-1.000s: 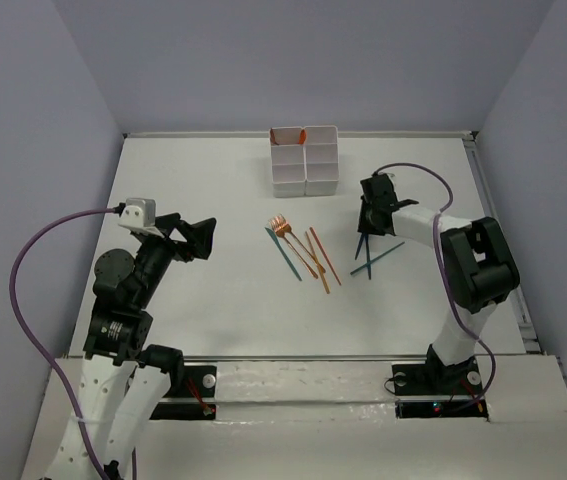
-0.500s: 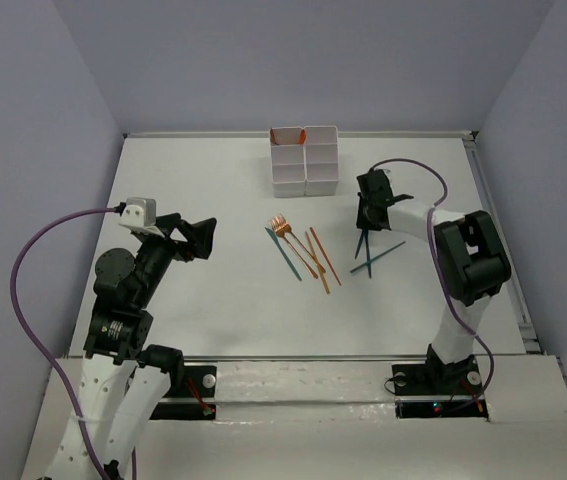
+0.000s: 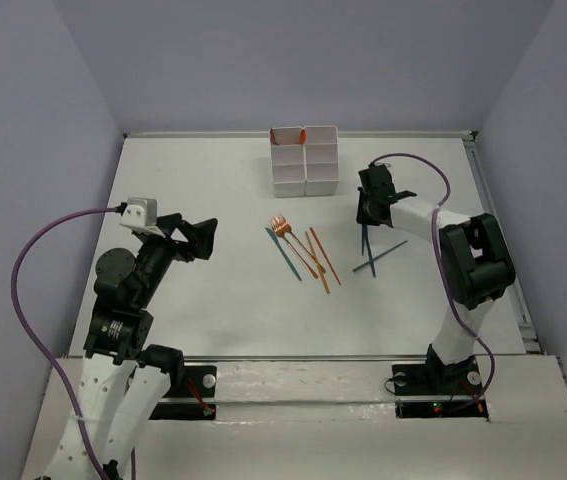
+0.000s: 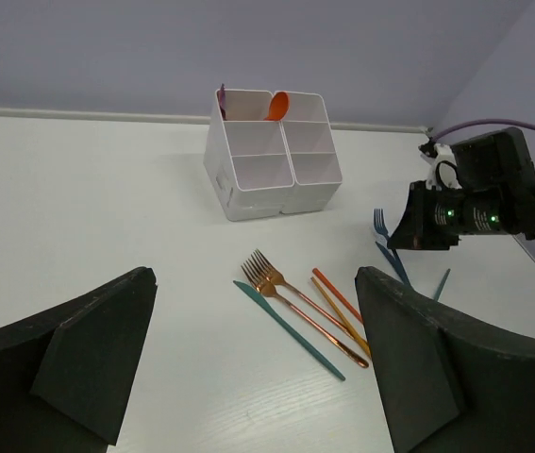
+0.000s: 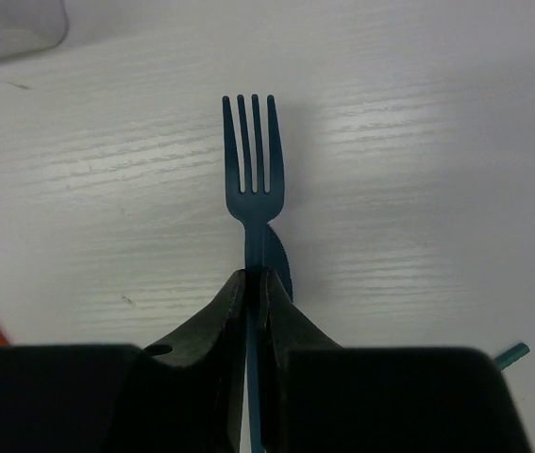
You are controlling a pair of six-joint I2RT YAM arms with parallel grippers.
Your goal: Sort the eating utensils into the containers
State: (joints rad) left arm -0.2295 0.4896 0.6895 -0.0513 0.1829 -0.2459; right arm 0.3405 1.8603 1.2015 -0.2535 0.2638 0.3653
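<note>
Right gripper (image 5: 256, 288) is clamping the handle of a teal fork (image 5: 254, 156), jaws pressed together on it, tines pointing away over the table (image 5: 418, 189). A second teal piece, possibly a knife, is lying just beneath. Left gripper (image 3: 203, 237) is hovering, jaws wide apart, well left of the copper forks (image 4: 272, 280). White boxes (image 3: 304, 183) are standing beyond, holding an orange spoon (image 4: 277, 104) in a back compartment.
</note>
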